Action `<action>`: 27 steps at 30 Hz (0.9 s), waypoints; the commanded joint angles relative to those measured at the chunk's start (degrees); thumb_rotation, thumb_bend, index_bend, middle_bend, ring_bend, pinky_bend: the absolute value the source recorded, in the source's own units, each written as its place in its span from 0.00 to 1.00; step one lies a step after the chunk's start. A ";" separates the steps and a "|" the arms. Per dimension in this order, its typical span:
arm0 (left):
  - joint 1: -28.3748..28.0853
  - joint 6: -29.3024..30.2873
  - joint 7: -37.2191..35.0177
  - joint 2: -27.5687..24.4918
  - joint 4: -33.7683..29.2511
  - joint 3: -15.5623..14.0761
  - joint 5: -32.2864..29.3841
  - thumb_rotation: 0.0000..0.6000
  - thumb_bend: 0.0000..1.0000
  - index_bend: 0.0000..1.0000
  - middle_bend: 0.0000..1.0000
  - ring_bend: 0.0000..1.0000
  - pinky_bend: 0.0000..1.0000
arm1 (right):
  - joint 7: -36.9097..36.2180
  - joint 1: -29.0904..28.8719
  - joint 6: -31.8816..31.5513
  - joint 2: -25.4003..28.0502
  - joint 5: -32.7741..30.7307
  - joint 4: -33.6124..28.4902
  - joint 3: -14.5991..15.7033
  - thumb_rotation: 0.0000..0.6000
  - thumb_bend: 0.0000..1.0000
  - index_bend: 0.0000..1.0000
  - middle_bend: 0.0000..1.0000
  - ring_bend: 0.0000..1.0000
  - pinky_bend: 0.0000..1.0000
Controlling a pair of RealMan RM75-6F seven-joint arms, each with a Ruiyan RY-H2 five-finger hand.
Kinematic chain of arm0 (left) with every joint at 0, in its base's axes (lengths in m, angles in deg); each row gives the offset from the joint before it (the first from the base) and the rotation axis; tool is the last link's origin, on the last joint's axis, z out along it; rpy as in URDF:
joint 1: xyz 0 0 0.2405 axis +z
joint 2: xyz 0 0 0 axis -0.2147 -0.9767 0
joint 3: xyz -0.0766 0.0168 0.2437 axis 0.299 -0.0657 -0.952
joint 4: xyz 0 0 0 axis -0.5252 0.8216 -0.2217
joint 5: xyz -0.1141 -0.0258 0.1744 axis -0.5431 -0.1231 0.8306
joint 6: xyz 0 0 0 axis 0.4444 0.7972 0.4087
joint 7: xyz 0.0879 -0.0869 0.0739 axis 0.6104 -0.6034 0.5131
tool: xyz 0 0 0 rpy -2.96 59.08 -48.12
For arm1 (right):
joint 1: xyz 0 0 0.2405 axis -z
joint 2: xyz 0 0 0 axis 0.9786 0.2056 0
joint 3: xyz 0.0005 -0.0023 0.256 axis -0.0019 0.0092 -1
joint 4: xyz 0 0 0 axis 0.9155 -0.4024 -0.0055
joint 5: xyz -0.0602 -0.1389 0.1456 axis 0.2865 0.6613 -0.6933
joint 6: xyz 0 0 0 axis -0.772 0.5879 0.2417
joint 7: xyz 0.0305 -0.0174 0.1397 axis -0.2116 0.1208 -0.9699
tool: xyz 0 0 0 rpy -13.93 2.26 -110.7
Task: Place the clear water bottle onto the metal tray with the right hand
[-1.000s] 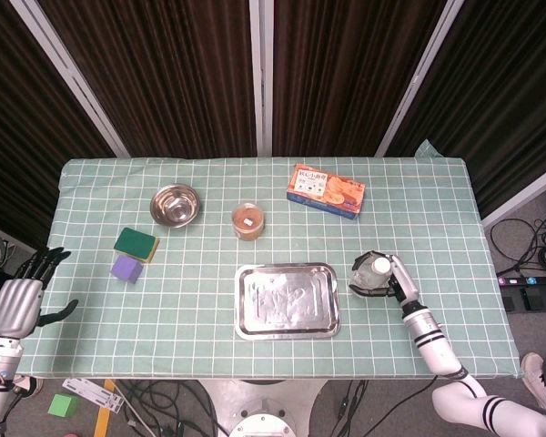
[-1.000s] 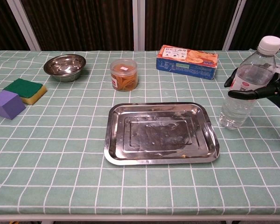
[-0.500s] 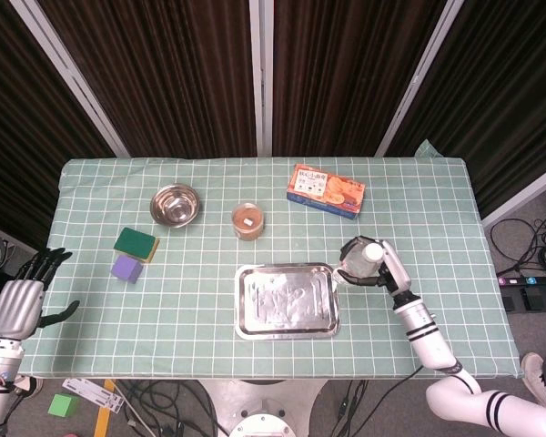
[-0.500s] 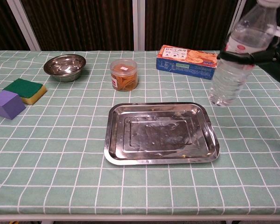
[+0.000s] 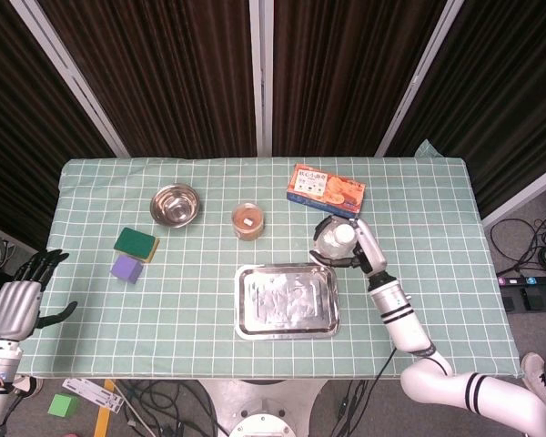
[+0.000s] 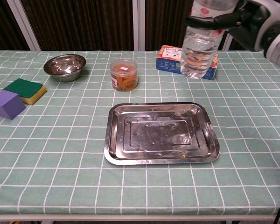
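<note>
Since the earlier frames, the right hand, fingers wrapped around the clear plastic water bottle, has lifted it leftward above the rectangular metal tray, left hand spread.

One bottle, tray, bowl, jar, box, sponge, cube.

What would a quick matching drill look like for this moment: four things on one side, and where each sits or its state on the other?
Things:
1. clear water bottle
2. metal tray
3. purple cube
4. steel bowl

Places or states:
A. at the table's far left, beside the green sponge
B. held in the air by the right robot hand
C. bare, in the middle of the table
D. back left, left of the orange jar

Pairs: 1-B, 2-C, 3-A, 4-D
</note>
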 commanded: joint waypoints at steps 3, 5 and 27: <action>-0.08 0.16 0.62 -0.31 -0.30 0.10 0.11 0.94 0.26 0.18 0.21 0.11 0.19 | 2.78 -3.47 4.01 -4.58 -0.15 0.34 1.11 1.00 0.16 0.74 0.57 0.38 0.39; -0.02 0.25 0.51 -0.37 -0.46 0.32 -0.18 0.94 0.26 0.19 0.21 0.11 0.19 | 3.76 -2.71 2.43 -3.57 -0.07 0.37 0.74 1.00 0.16 0.74 0.57 0.38 0.39; -0.11 -0.03 -0.21 0.56 0.30 -0.09 0.32 0.94 0.26 0.19 0.21 0.11 0.19 | 1.00 2.61 0.98 3.64 -2.95 2.44 2.41 1.00 0.15 0.74 0.57 0.38 0.39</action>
